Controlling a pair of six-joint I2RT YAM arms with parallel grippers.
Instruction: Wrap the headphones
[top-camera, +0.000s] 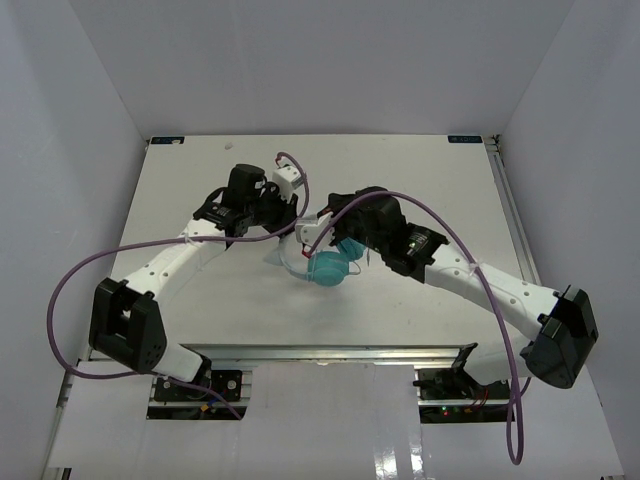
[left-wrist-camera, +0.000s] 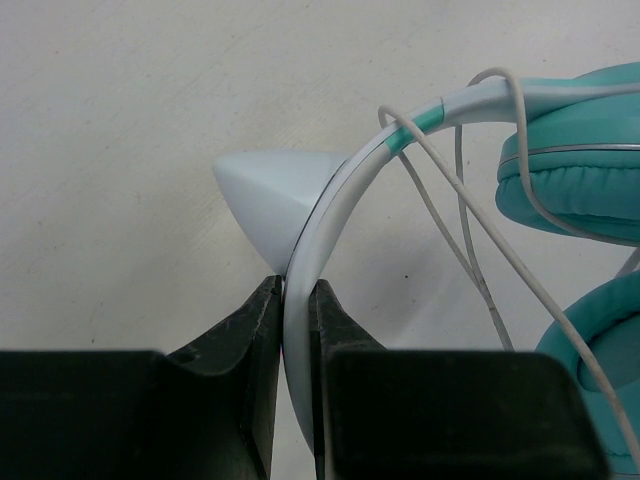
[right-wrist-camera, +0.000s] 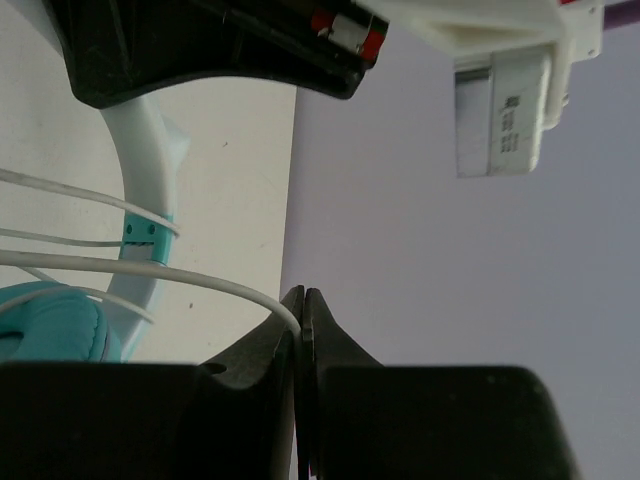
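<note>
— Why is your left gripper clamped on the headband?
— It anchors the headphones at the middle of the table, I judge, so your right gripper, pinched on the cord, can draw it taut around the headband.
— How do they look?
— Teal ear cups close together, with thin pale strands crossing the white headband loosely.

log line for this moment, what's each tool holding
phase: wrap in progress | left tool: shut on headband | right tool: shut on cord | cord: loops cross headband | ear cups: by right tool
</note>
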